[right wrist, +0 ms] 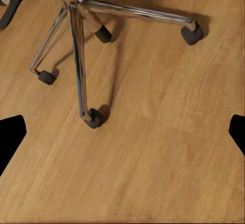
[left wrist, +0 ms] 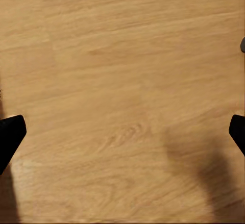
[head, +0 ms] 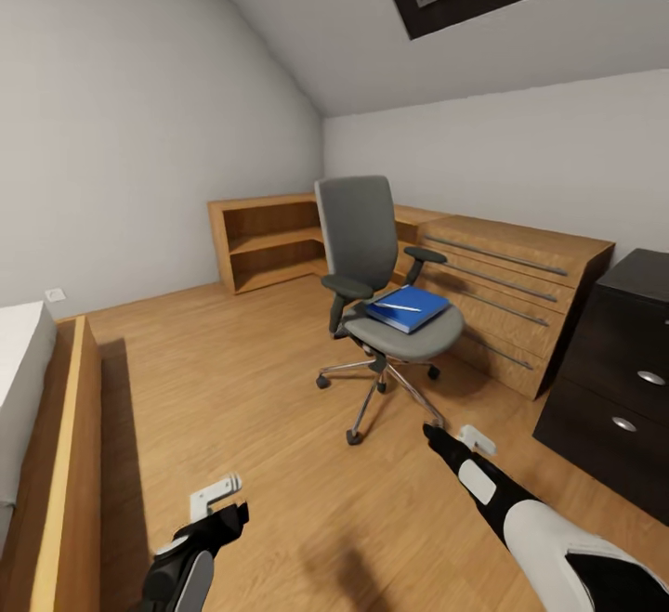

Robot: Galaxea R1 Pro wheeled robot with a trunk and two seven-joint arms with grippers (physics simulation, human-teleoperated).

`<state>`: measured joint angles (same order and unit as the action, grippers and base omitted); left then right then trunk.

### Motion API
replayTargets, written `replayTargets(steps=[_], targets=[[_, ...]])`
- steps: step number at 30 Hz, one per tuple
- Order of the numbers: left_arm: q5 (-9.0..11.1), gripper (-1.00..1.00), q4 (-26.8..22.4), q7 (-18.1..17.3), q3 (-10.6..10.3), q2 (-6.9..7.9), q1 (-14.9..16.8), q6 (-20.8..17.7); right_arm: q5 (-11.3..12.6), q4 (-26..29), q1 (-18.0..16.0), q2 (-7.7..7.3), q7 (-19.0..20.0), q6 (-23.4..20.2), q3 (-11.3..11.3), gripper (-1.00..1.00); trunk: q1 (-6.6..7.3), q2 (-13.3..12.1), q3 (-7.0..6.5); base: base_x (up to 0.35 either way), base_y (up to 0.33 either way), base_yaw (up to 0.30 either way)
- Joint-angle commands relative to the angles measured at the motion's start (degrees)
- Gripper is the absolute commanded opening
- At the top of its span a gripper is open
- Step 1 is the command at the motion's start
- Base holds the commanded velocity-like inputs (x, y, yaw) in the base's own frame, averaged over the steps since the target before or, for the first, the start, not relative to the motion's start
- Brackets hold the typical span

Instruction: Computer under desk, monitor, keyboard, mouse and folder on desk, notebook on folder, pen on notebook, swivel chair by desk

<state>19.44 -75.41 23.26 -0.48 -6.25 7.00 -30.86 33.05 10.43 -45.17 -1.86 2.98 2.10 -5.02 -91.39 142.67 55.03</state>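
Folder [head: 407, 307] well beyond right pincer [head: 457, 436]

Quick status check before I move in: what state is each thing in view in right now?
Grey padded swivel chair: upright on the wood floor, away from the black drawer unit.
Bright blue folder: flat on the chair seat.
Thin whitish pen: lying on the folder.
Left gripper: open, empty.
Right gripper: open, empty.

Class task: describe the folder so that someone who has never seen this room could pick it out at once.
Find the grey swivel chair standing on the wood floor before the light wood cabinets. The folder lies flat on its seat. It is bright blue, with a thin whitish pen resting on top.
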Motion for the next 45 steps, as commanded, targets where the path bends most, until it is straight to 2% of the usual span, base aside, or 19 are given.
replayTargets(steps=[1,5,6,8,9,11,12,13,15,16,19,20,23,32,39,44,45], targets=[[0.6,1.00,1.1,0.5,-0.2,0.01,0.0,-0.1,-0.1,-0.3,0.3,0.11,0.3,0.5,-0.4,1.00,0.24,-0.4,-0.13,0.000,0.000,0.000],[0.6,1.00,5.4,0.4,-0.4,0.06,0.0,1.3,-0.7,-0.8,2.2,0.34,0.2,1.4,-0.4,1.00,1.12,-2.0,-0.85,0.000,0.000,0.000],[0.5,1.00,9.1,0.4,-0.5,0.10,0.0,4.7,-2.1,-1.0,4.0,0.41,0.1,2.4,-0.4,1.00,1.34,-2.4,-1.03,0.000,0.000,0.000],[0.5,1.00,11.2,0.3,-0.6,0.10,0.0,7.4,-3.5,-1.0,4.9,0.42,0.1,3.5,-0.4,1.00,1.78,-3.2,-1.39,0.000,0.000,0.000],[0.5,1.00,13.1,0.3,-0.7,0.08,0.0,10.4,-5.5,-1.1,5.6,0.43,0.0,5.1,-0.4,1.00,2.00,-3.6,-1.57,0.000,0.000,0.000],[0.5,1.00,14.6,0.3,-1.0,0.06,0.0,13.5,-7.6,-1.1,6.4,0.46,0.0,7.3,-0.4,1.00,2.44,-4.4,-1.93,0.000,0.000,0.000],[0.5,1.00,15.8,0.3,-1.6,0.07,0.0,16.4,-9.7,-1.3,7.2,0.47,0.0,9.7,-0.4,1.00,2.66,-4.8,-2.11,0.000,0.000,0.000],[0.4,1.00,22.5,0.3,-3.5,0.18,0.0,23.6,-14.5,-7.8,11.8,0.51,-0.1,22.6,-0.4,1.00,2.88,-5.2,-2.29,0.000,0.000,0.000],[0.4,1.00,24.2,0.4,-3.6,0.20,0.0,24.0,-14.7,-9.1,12.0,0.44,-0.1,24.0,-0.4,1.00,3.32,-6.0,-2.64,0.000,0.000,0.000],[-0.6,1.00,26.5,0.4,-3.8,0.16,0.0,26.2,-14.8,-10.7,12.7,0.24,-0.1,25.7,-0.4,1.00,3.53,-6.4,-2.82,0.000,0.000,0.000],[-1.7,1.00,27.1,0.4,-3.8,0.14,0.0,27.9,-14.9,-11.0,13.2,0.17,-0.1,26.1,-0.4,1.00,4.19,-7.6,-3.36,0.000,0.000,0.000],[-3.4,1.00,27.5,0.4,-3.8,0.08,0.0,29.3,-14.9,-11.2,13.6,0.19,-0.1,26.4,-0.4,1.00,4.41,-8.0,-3.54,0.000,0.000,0.000],[-4.7,1.00,27.8,0.5,-3.8,0.03,0.0,30.0,-15.1,-11.3,13.7,0.25,-0.1,26.6,-0.4,1.00,5.07,-9.2,-4.08,0.000,0.000,0.000],[-5.3,1.00,31.0,0.5,-3.8,0.01,0.0,30.4,-15.3,-11.5,13.8,0.07,-0.2,26.7,-0.4,1.00,7.05,-12.8,-5.70,0.000,0.000,-0.018],[-5.3,1.00,33.2,-0.1,-3.8,0.21,0.0,30.5,-15.1,-11.6,13.9,0.08,-0.3,27.1,-0.5,1.00,8.59,-15.6,-6.95,0.000,0.000,-0.208],[-5.2,1.00,38.0,-0.1,-3.8,0.50,0.0,30.5,-15.0,-11.7,14.0,0.10,-0.3,28.0,-0.5,1.00,9.68,-17.6,-7.85,0.000,0.000,-0.253],[-5.1,1.00,40.4,-0.2,-3.7,0.82,0.0,30.6,-15.0,-11.7,14.1,0.10,-0.3,28.2,-0.5,1.00,9.90,-18.0,-8.03,0.000,0.000,-0.256]])
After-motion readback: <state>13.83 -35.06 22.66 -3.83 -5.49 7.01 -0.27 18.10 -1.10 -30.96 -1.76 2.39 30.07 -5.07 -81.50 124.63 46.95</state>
